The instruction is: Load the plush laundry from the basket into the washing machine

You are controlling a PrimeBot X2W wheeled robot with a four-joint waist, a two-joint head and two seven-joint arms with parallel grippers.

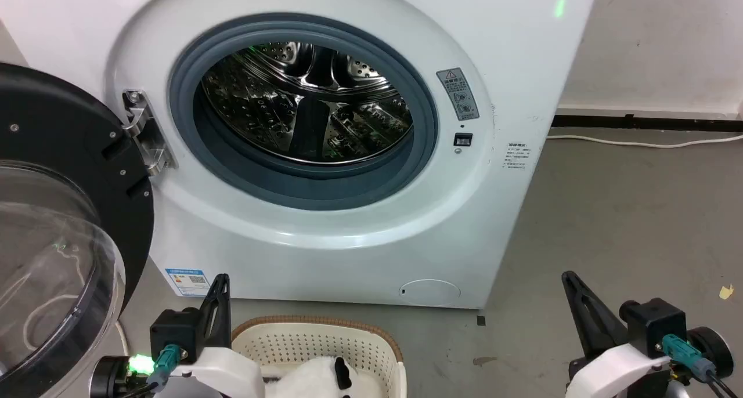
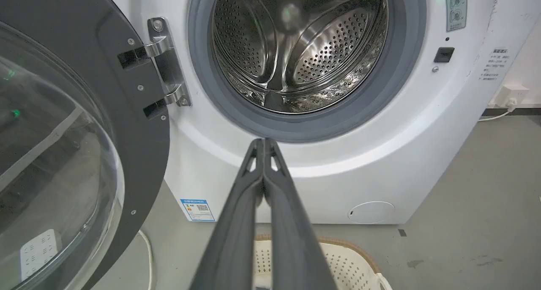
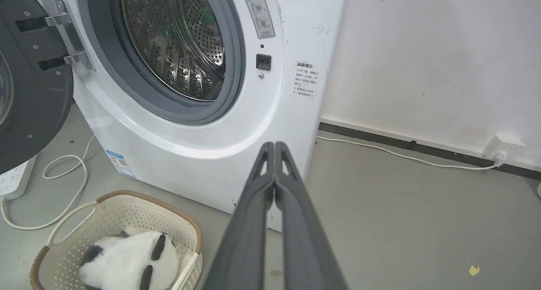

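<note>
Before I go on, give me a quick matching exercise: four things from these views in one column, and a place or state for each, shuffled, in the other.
Things:
1. plush laundry
2. door
3. left pincer
4. basket

Place or state:
A. on the floor in front of the washing machine
B. swung open
C. shut, holding nothing
D. lying in the basket

Pairs: 1-D, 2-B, 3-C, 4-A

Grey floor (image 1: pixel 609 224) here! The washing machine (image 1: pixel 511 67) stands on it ahead of my left pincer, and ahead and to the left of my right one. The basket (image 1: pixel 313 321) sits just right of my left pincer (image 1: pixel 222 279). A looped white cable (image 3: pixel 63 171) and power strip (image 3: pixel 12 182) lie out to its left, and a yellow scrap (image 1: pixel 725 292) lies off right of my right pincer (image 1: pixel 566 276).
</note>
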